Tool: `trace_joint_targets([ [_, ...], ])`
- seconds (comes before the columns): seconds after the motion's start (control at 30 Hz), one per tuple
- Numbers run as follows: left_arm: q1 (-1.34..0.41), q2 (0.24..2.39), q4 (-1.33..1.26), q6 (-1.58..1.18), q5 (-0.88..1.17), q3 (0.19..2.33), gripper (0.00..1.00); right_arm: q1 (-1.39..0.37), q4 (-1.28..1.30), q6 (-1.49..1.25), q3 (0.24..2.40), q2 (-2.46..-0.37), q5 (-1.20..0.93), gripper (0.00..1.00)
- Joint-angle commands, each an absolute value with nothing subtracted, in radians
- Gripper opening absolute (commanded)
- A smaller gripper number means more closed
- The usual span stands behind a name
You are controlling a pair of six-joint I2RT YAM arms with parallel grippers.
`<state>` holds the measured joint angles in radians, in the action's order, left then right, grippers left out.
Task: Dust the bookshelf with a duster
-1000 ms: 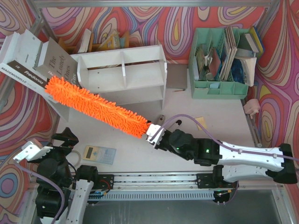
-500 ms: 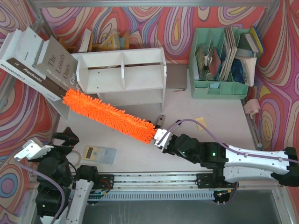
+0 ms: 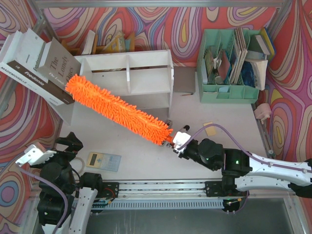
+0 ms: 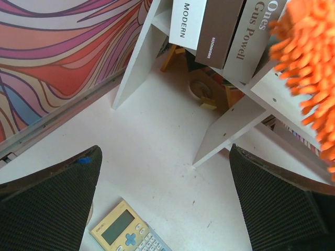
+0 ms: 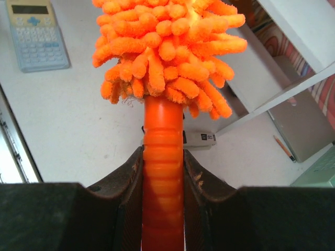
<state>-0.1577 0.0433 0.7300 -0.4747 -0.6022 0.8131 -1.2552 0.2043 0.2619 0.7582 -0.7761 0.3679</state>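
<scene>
We see duster [image 3: 119, 108] shifted right versus second ago: fluffy tip now just beside leaning books [image 3: 34, 68], over left end of bookshelf [image 3: 146, 80]; handle end nearer us, further right. Right gripper [image 3: 179, 142] clenched on orange handle. Left gripper [image 3: 34, 157] splayed wide, idle, near-left corner. We judge sweep under way, shelf's right half unbrushed. White table [image 3: 234, 126]: calculator [image 3: 103, 161] near bases, green organiser [image 3: 229, 92] far right. Swirly walls around.
</scene>
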Motion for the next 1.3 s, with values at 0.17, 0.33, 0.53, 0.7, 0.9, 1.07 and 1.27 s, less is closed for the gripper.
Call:
trace_joint_targets([
  [0.17,-0.162,0.056,0.707,-0.480,-0.595,0.804,0.99,-1.250,0.097,0.264,0.802,-0.813,0.516,0.00],
  [0.33,-0.163,0.057,0.707,-0.482,-0.594,0.802,0.98,-1.251,0.144,0.172,0.756,-0.800,0.517,0.00],
  [0.53,-0.163,0.058,0.705,-0.486,-0.593,0.802,0.99,-1.250,0.210,0.105,0.729,-0.767,0.503,0.00],
  [0.7,-0.163,0.059,0.706,-0.487,-0.593,0.801,0.98,-1.250,0.158,0.123,0.747,-0.701,0.537,0.00],
  [0.9,-0.163,0.060,0.706,-0.487,-0.594,0.801,0.99,-1.251,0.047,0.118,0.832,-0.723,0.588,0.00],
  [1.07,-0.163,0.060,0.706,-0.489,-0.592,0.801,0.98,-1.251,0.143,-0.014,1.071,-0.955,0.701,0.00],
  [1.27,-0.163,0.053,0.709,-0.491,-0.596,0.801,0.99,-1.250,0.431,-0.213,1.496,-1.339,0.753,0.00],
])
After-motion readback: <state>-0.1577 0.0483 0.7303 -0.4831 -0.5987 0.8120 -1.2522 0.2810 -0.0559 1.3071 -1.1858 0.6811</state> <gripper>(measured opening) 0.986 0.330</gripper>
